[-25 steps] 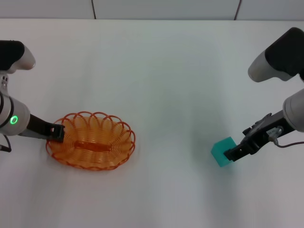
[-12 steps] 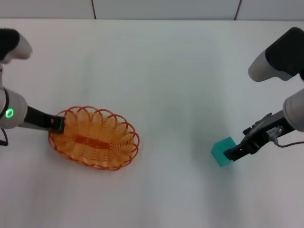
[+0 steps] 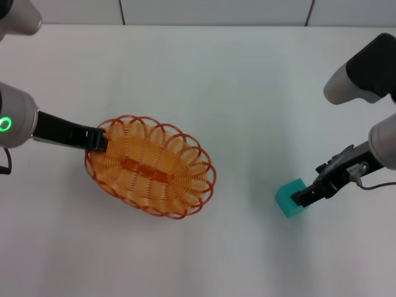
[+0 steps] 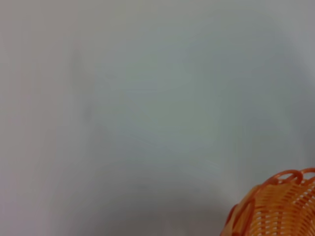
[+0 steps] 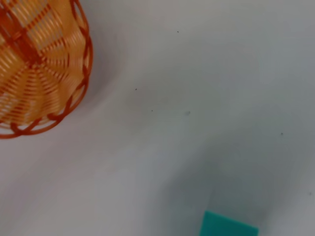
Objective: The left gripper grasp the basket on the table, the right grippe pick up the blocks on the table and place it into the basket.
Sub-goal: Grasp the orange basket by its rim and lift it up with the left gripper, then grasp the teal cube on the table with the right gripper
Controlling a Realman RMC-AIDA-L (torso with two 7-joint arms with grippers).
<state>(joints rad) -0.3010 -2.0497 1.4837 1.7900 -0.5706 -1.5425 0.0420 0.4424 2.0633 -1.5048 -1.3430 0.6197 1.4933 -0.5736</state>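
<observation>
Item 1. Small teal-green cube (image 3: 291,197) with smooth plain faces. Sits low on the counter at about 4 o'clock from the scene's middle, nearest the robot. One corner of it also shows in the right wrist view.

Item 2. Right hand (image 3: 303,199), black finger jaws with a thin cable on a bulky white-grey arm. Its tips are at the cube's 3 o'clock face, touching or just off it, which cannot be told. The fingers are not closed on the cube.

Item 3. Oval orange wire basket (image 3: 152,166) with a looped scalloped rim and a flat solid strip in its bottom. Held up off the counter at 9 o'clock from the cube, well apart from it. Long axis runs from 10 o'clock to 4 o'clock. Nothing lies in it.

Item 4. Left hand (image 3: 97,140), slim black jaw on a long black bar from a round grey-white arm with a green ring light. Closed on the basket's rim at its 10 o'clock end.

Item 5. Plain smooth white counter (image 3: 235,80), carrying only the cube.

Note. By judgement, the coming move turns on the cube lying at the right hand's 9 o'clock side, with the basket farther along that same line. The right arm is much the nearer to the cube.
</observation>
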